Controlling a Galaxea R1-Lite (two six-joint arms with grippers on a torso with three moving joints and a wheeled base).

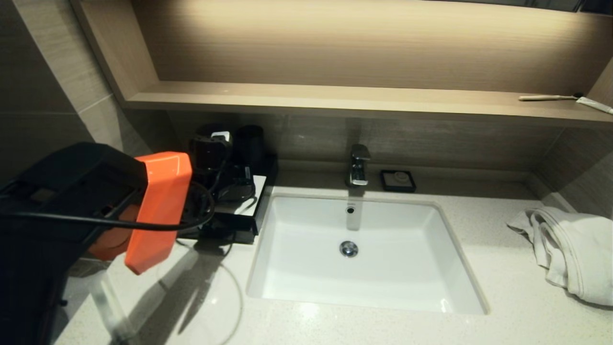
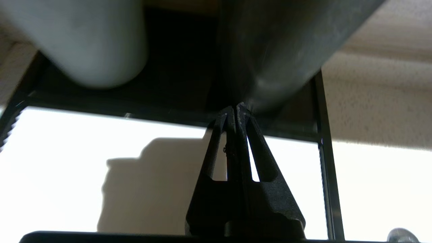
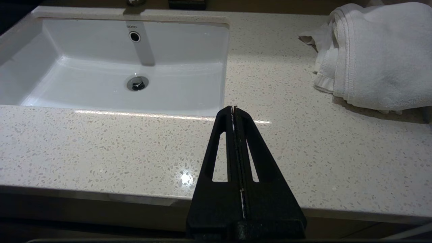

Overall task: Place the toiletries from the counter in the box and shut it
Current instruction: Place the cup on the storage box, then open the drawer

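A black box with a white top [image 1: 249, 197] stands on the counter left of the sink. In the left wrist view the white top [image 2: 67, 162] fills the frame inside a black rim. My left arm [image 1: 160, 201] reaches over the box. My left gripper [image 2: 235, 107] is shut and empty, its tips at the top's far edge, close under a dark cup [image 2: 280, 50] beside a white cup [image 2: 84, 40]. My right gripper [image 3: 234, 108] is shut and empty, above the counter near the sink's front right corner. A toothbrush [image 1: 546, 97] and a tube [image 1: 595, 104] lie on the shelf.
The white sink [image 1: 459, 268] with its faucet [image 1: 359, 165] takes the middle of the counter. A black soap dish [image 1: 398, 180] sits behind it. A crumpled white towel [image 1: 570, 249] lies at the right, also in the right wrist view [image 3: 374, 54]. Black cables hang off my left arm.
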